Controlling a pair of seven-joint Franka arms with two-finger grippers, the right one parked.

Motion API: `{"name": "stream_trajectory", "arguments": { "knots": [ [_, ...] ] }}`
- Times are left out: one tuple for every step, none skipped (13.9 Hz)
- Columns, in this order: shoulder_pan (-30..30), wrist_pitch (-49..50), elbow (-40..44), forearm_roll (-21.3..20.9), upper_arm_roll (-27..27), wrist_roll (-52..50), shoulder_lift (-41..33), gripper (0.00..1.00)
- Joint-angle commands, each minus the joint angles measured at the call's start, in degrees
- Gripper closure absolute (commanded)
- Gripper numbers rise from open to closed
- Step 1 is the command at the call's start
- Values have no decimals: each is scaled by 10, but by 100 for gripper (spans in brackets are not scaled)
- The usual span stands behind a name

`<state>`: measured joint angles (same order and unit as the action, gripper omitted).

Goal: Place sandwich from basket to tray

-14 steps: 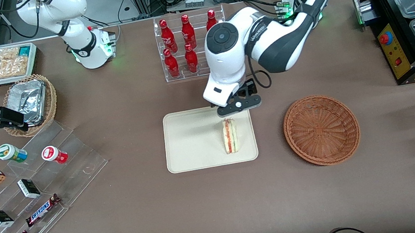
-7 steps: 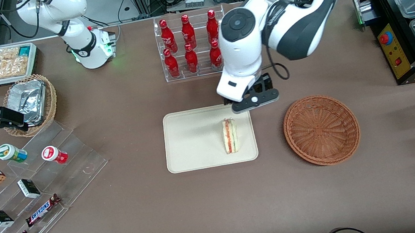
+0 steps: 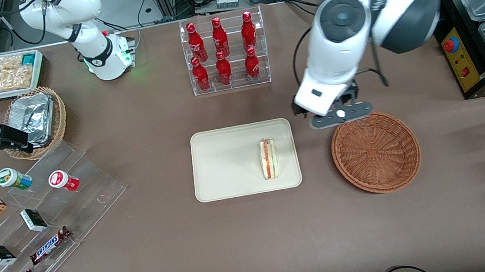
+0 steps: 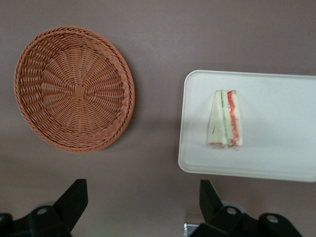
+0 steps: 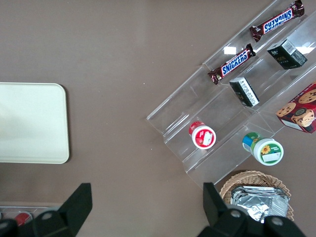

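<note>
Now sandwich on tray, open-jawed gripper above basket rim.

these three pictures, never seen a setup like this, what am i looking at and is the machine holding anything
It is a table with two robot arms; only one is working. One picture looks down on the table from the front. The other two come from cameras on the arms' wrists, looking straight down.

The working arm's tool hangs above the table, between the tray and the basket, close to the basket's rim. Its fingers are spread open and hold nothing.

The sandwich already lies on the cream tray, near the edge closest to the basket. The round wicker basket has nothing in it.

Around them: a rack of red bottles, a clear stepped stand with chocolate bars and small tubs, and a second basket with foil containers.
</note>
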<state>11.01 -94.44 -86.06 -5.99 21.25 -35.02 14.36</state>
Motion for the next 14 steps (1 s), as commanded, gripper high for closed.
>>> {"name": "stream_trajectory", "arguments": {
  "knots": [
    [-2, 30, -8, 38, -52, 102, -34, 0],
    [-3, 36, -8, 41, -62, 123, -38, 0],
    [-20, 43, -9, 42, -67, 139, -41, 0],
    [-27, 49, -9, 43, -67, 147, -44, 0],
    [-35, 56, -9, 42, -67, 158, -47, 0],
    [-45, 63, -10, 42, -67, 166, -51, 0],
    [-48, 70, -10, 41, -68, 175, -57, 0],
    [-56, 81, -10, 39, -69, 189, -63, 0],
    [-57, 89, -10, 35, -70, 199, -70, 0],
    [-56, 96, -13, 34, -81, 203, -80, 0],
    [-57, 103, -17, 34, -85, 203, -90, 0],
    [-58, 109, -19, 34, -85, 203, -98, 0],
    [-59, 116, -24, 34, -85, 203, -101, 0],
    [-63, 116, -30, 35, -85, 204, -106, 0]
  ]
}}
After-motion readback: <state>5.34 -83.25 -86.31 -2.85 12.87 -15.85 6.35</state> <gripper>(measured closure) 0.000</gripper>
